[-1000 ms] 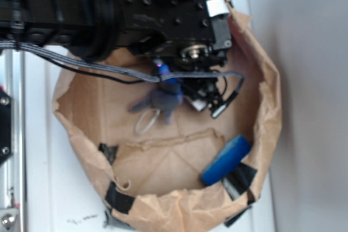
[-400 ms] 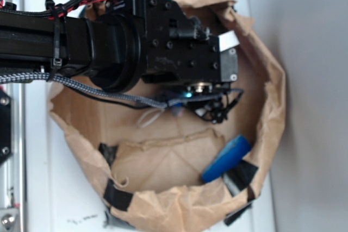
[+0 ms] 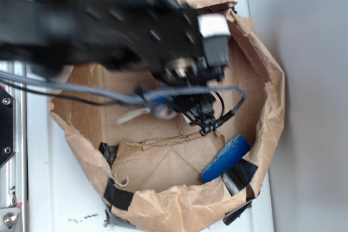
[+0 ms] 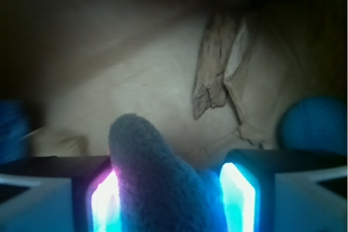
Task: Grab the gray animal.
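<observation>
The grab looked to be at its closing or lifting stage: in the wrist view the gripper (image 4: 173, 202) had the gray animal (image 4: 157, 183) sitting between its two lit fingers (image 4: 103, 205), the fuzzy gray body filling the gap, touching the left pad and reaching close to the right one. The fingers stood partly apart around the plush, and whether they were already pressing firmly on it could not be told from these views. In the exterior view the toy (image 3: 162, 110) showed only as a blurred gray patch just under the dark wrist, with a pale strip trailing out to its left, inside the brown paper bag (image 3: 261, 52). The next move would call for a firm squeeze on the soft body, then a straight rise clear of the bag's crumpled rim, since the plush is yielding and could slip if held by a thin part. A blue object (image 3: 225, 158) lay near the bag's lower wall, well apart from the fingers; in the wrist view a teal-blue round shape (image 4: 315, 123) sat beyond the right finger. The braided cable (image 3: 185, 91) draped across the wrist close above the toy and could snag.
</observation>
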